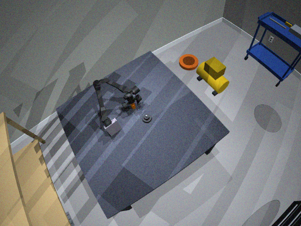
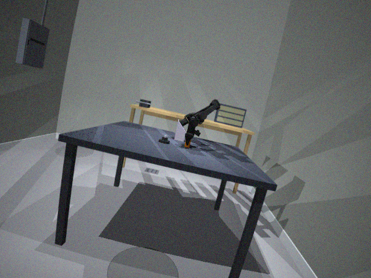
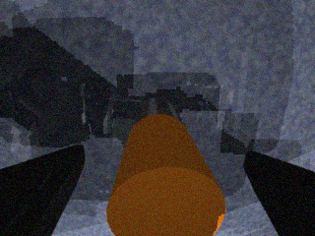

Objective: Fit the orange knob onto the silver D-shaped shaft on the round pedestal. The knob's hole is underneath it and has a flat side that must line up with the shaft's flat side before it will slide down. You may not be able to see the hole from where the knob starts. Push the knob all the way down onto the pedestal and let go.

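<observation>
The orange knob (image 1: 133, 105) (image 2: 187, 146) (image 3: 165, 187) stands on the dark table (image 1: 155, 150) (image 2: 126, 143). My gripper (image 1: 132, 103) (image 2: 188, 142) (image 3: 166, 156) is open, low over the knob, with a dark finger on each side of it and a gap to each. In the wrist view the knob fills the middle between the fingers. The round pedestal (image 1: 146, 118) (image 2: 164, 140) with its silver shaft (image 1: 146, 115) stands a short way from the knob, apart from it. The knob's hole is hidden.
The arm's base box (image 1: 112, 126) stands on the table near the pedestal. Off the table are a yellow tank (image 1: 212, 74), an orange ring (image 1: 188, 61), a blue cart (image 1: 274, 46) and a wooden bench (image 2: 191, 118).
</observation>
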You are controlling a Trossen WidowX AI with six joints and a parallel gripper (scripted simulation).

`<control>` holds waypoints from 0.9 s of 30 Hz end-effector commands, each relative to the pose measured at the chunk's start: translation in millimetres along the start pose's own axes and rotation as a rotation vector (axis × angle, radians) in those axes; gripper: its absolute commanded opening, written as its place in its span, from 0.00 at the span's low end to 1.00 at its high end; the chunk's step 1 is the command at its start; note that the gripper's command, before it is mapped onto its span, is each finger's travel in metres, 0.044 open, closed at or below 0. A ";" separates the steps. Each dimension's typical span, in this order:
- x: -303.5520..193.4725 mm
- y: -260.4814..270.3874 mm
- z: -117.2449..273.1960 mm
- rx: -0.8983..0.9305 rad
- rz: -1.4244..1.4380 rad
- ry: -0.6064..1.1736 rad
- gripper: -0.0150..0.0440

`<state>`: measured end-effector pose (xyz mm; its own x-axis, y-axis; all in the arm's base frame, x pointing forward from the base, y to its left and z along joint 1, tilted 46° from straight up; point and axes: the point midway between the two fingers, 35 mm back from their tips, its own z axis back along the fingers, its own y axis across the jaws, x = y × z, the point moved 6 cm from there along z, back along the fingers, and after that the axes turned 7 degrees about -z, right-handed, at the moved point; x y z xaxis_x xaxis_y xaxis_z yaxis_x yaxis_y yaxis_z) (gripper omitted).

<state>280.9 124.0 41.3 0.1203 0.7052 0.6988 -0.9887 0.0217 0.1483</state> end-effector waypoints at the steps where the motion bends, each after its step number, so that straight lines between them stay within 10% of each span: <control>1: -2.5 1.9 -8.1 0.009 -0.013 0.000 1.00; 5: -2.4 2.5 -11.8 0.009 -0.013 -0.001 1.00; 15: -2.4 2.5 -11.8 0.009 -0.013 -0.001 0.56; 27: -2.7 -0.4 -2.2 0.008 -0.013 0.003 0.25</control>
<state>276.6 128.9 33.3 0.1359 0.7072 0.6938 -0.9850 0.0214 0.1711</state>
